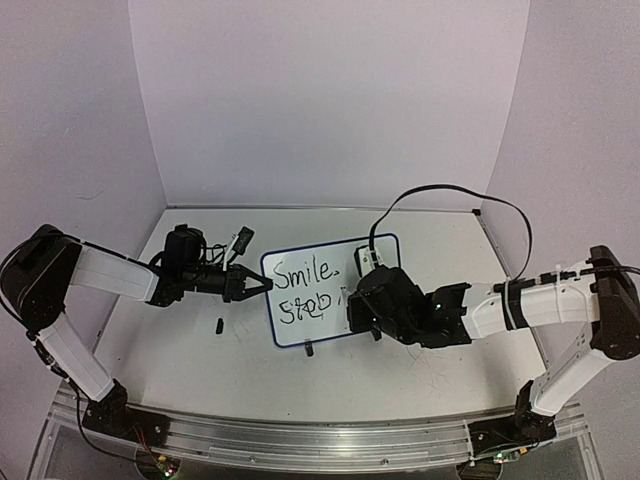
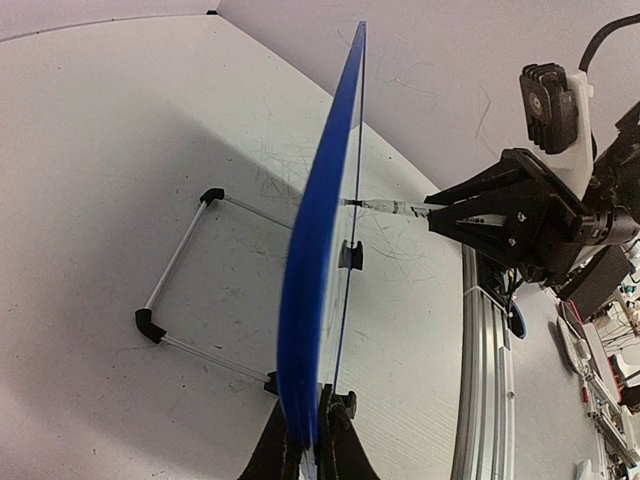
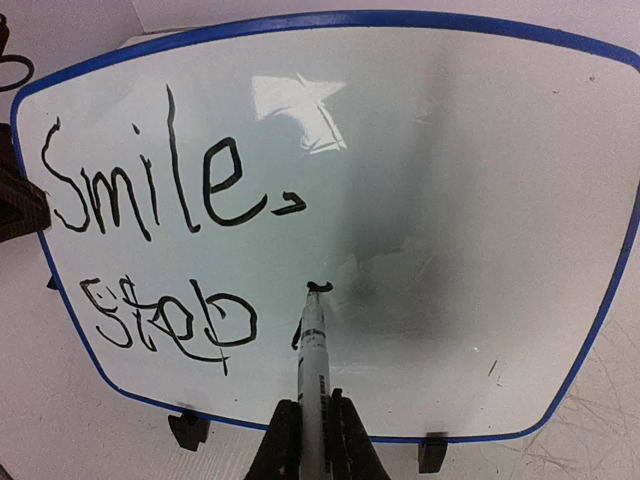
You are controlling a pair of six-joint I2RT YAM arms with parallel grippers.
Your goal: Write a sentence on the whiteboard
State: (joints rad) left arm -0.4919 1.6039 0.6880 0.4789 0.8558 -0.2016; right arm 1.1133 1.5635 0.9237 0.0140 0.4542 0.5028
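left pincer (image 1: pixel 265 286) seemingly clamps whiteboard (image 1: pixel 325 250) rim | sentence (image 1: pixel 305 272): "Smile." "Stop" | right pincer (image 1: pixel 352 300) at board face

The overhead camera looks down and forward from behind the arms and takes in the whole worktop (image 1: pixel 200 350) from afar. The left wrist camera sits close against the whiteboard (image 2: pixel 310 270) and sees it edge-on, with the right gripper (image 2: pixel 437 212) beyond. The right wrist camera faces its written side at close range. All three views share the whiteboard.
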